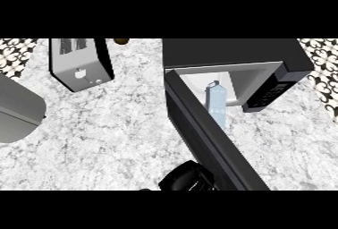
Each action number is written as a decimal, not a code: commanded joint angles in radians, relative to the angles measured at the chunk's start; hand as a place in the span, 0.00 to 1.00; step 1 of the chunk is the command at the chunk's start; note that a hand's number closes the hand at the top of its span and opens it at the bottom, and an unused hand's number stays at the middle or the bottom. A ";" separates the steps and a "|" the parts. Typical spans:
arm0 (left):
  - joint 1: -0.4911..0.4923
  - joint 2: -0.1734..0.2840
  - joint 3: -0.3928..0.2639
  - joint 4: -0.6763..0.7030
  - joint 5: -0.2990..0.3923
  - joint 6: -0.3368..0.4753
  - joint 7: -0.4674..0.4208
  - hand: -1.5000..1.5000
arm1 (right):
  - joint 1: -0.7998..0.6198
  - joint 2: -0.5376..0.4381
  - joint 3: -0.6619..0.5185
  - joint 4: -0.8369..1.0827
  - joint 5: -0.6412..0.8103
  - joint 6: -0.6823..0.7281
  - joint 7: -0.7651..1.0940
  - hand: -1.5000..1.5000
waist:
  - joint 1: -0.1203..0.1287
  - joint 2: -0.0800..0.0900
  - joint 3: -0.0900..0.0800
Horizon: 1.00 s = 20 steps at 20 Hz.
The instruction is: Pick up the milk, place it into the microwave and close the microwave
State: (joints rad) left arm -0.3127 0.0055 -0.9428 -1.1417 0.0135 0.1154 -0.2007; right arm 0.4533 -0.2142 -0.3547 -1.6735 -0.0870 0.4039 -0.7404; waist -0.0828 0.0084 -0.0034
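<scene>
Milk [217, 102] stands upright at the mouth of the microwave [231, 53], and no hand is holding it. From the head view you cannot tell if the carton is fully on the white floor of the oven or partly over its front edge, because the door [211, 138] hides its lower part.

In this same view, the door is wide open and runs toward you as a long dark slab. One black hand [187, 177] shows at the bottom edge, just beside the outer face of the door, and its fingers look curled with nothing inside them. You cannot tell from here which hand it is; by its place I judge it is the left one. The other hand does not show. On the left of the counter [119, 129] stands a toaster [79, 62], well apart.

I judge the placing step is done and the closing step is at hand. Next you need to push the door around its hinge until it shuts, and watch that the carton does not block it.
</scene>
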 commanded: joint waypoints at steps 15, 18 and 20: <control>-0.181 -0.005 -0.069 -0.035 0.309 0.451 -0.091 1.00 | -0.031 -0.127 0.029 -0.204 -0.167 0.101 0.087 0.00 | -0.109 0.024 -0.009; -0.209 -0.005 -0.036 -0.013 0.368 0.473 -0.121 1.00 | -0.025 -0.143 0.025 -0.233 -0.213 0.112 0.117 0.00 | -0.135 0.030 -0.009; -0.239 -0.005 -0.021 -0.007 0.409 0.471 -0.134 1.00 | -0.032 -0.165 0.026 -0.239 -0.213 0.115 0.134 0.00 | -0.148 0.038 -0.009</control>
State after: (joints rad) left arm -0.5080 0.0046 -0.9954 -1.1478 0.3537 0.5605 -0.2974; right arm 0.4277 -0.3516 -0.3291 -1.8963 -0.2744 0.4797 -0.6123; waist -0.2062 0.0375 -0.0114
